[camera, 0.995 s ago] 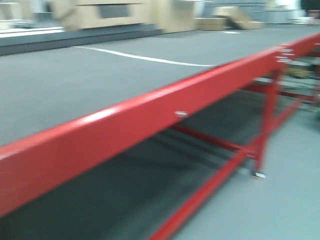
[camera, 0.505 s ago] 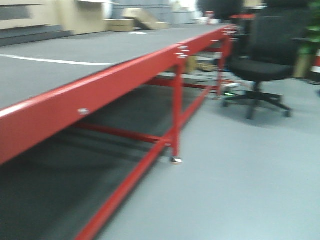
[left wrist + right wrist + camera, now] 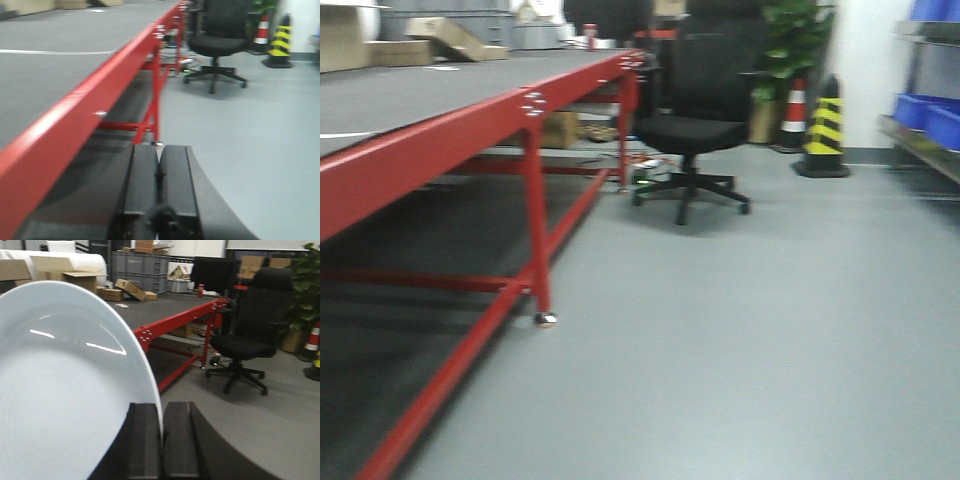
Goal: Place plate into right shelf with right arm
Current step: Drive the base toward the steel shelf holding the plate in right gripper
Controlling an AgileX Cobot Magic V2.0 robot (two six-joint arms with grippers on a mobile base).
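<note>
The white plate (image 3: 65,390) fills the left of the right wrist view, held on edge. My right gripper (image 3: 161,407) is shut on the plate's rim, one dark finger on each side. My left gripper (image 3: 158,152) is shut and empty, held beside the red-framed table (image 3: 75,110). The right shelf (image 3: 932,110) shows only at the far right edge of the front view, with steel rails and blue bins (image 3: 932,118). Neither gripper shows in the front view.
The red-framed table (image 3: 430,150) runs along the left. A black office chair (image 3: 695,130) stands ahead, with a yellow-black cone (image 3: 823,130), a red-white cone (image 3: 794,110) and a plant (image 3: 790,45) behind. Grey floor (image 3: 750,330) lies between table and shelf. Cardboard boxes (image 3: 75,277) sit far back.
The front view has swung to the right: the red table slid to the left, and the chair, the cones and the edge of the shelf with blue bins came into view.
</note>
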